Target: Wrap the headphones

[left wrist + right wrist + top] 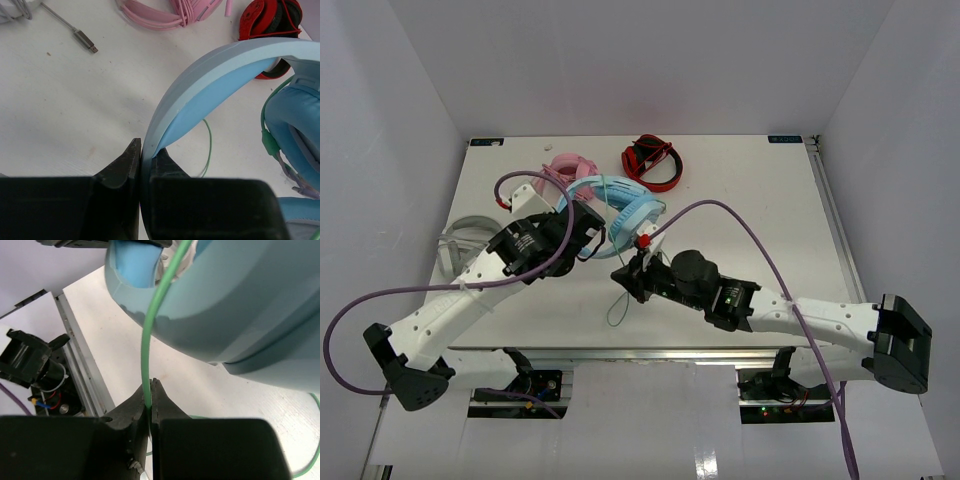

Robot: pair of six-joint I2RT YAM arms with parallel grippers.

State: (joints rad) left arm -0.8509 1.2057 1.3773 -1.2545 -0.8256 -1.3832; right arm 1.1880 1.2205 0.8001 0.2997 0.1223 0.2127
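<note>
We had the headphones near the middle of the surface, held between both arms and lifted off it as far as we could tell. They sat just in front of the pink headset and the red headset. Our left claw was closed tight on the headband, one finger on each face, the blue arch rising out of the jaws and curving off right. A firm grip, by the look of it. Our right claw was pinched nearly to nothing, and the cable ran straight up out of that pinch, past the pale blue ear cup filling the wrist view. From above, a slack loop of cable trailed down onto the surface towards the near edge.

So we judged ourselves in the thick of the winding, with one arm as anchor and the other feeding cable. How many turns lay round the headphones we could not tell. A green strand did cross the cup in the left wrist view, but that loose loop said there was cable left to take up. The next move, we reckoned, called for the right claw to carry the cable round the band or cups under light tension, without the thin line slipping through the pinch, while the left held firm. Pull too hard and the headband might twist in the left jaws. Too slack, and the turn would drop off.
</note>
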